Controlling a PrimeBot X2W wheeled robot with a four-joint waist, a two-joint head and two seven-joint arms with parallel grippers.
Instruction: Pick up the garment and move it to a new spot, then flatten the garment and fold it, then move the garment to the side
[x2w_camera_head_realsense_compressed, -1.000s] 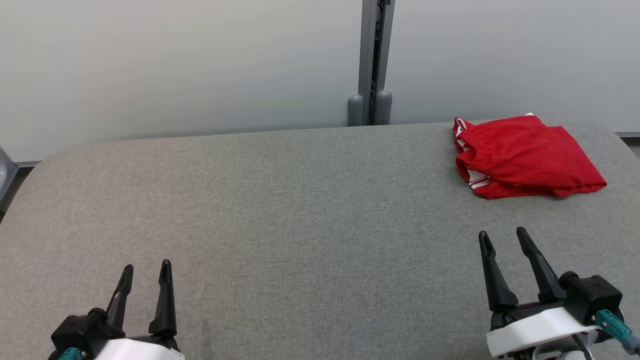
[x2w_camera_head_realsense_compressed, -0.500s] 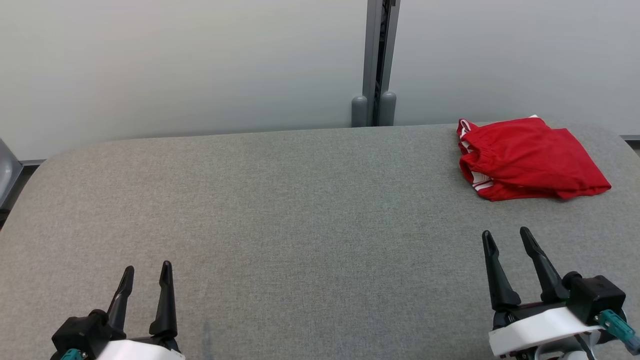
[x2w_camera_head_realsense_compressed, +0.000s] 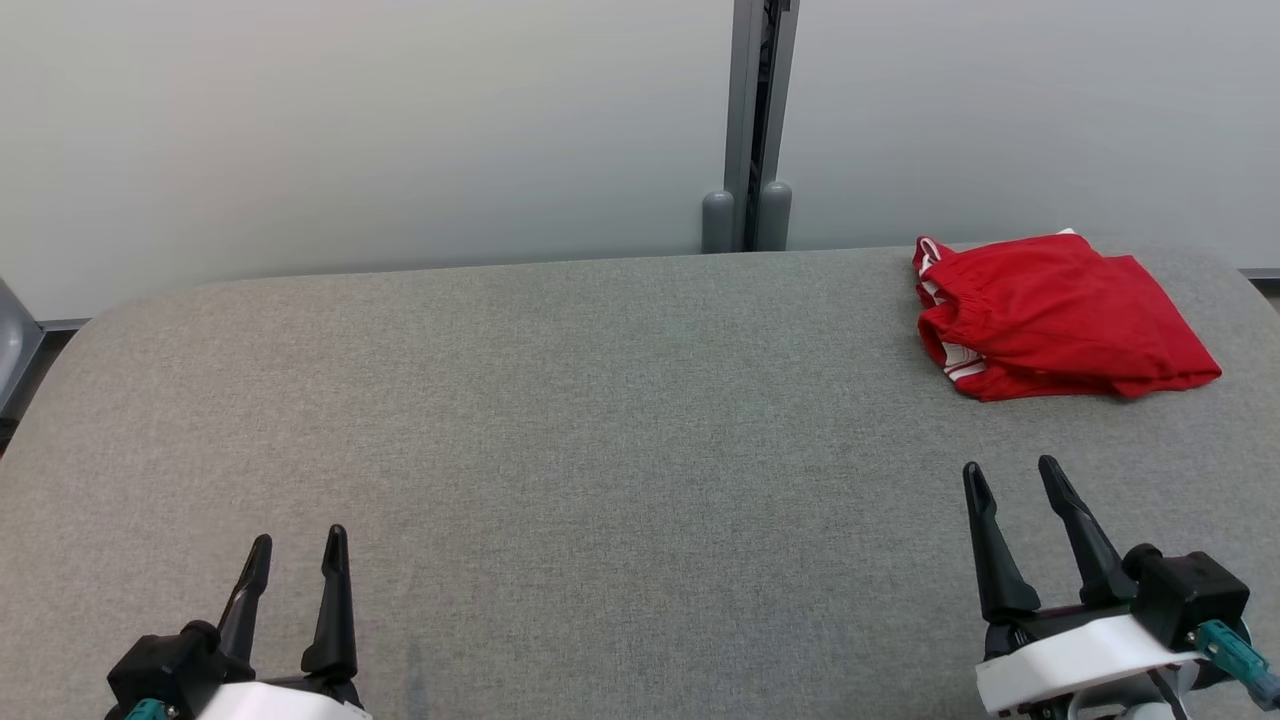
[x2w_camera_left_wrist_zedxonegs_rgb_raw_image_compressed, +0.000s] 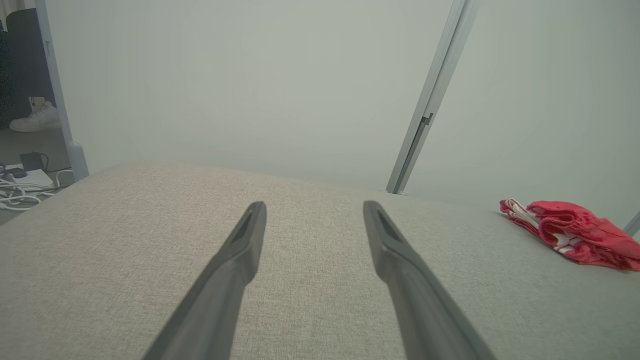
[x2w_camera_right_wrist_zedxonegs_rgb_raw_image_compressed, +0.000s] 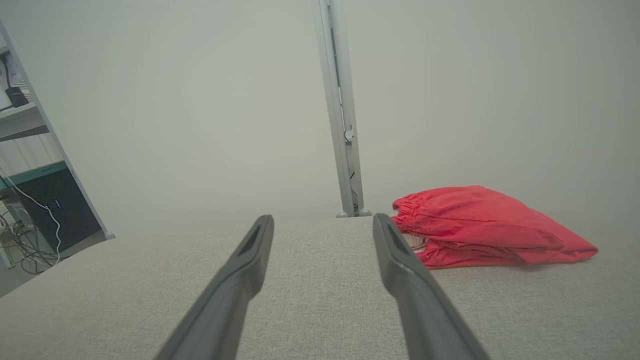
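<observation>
1. Red garment (x2w_camera_head_realsense_compressed: 1060, 315), shorts lying doubled over, sits at the far right corner of the table (x2w_camera_head_realsense_compressed: 600, 420).
2. Left and right jaws: spread wide, empty, well apart from it.
3. Judged light, soft, limp; best gripped at the gathered waistband.

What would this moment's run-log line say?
red garment: folded, far right of grey table | left gripper: open, empty, near left | right gripper: open, empty, short of garment

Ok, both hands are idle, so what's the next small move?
Probably close both hands: they're open and empty, and the red shorts lie untouched at the far right of the table.
</observation>
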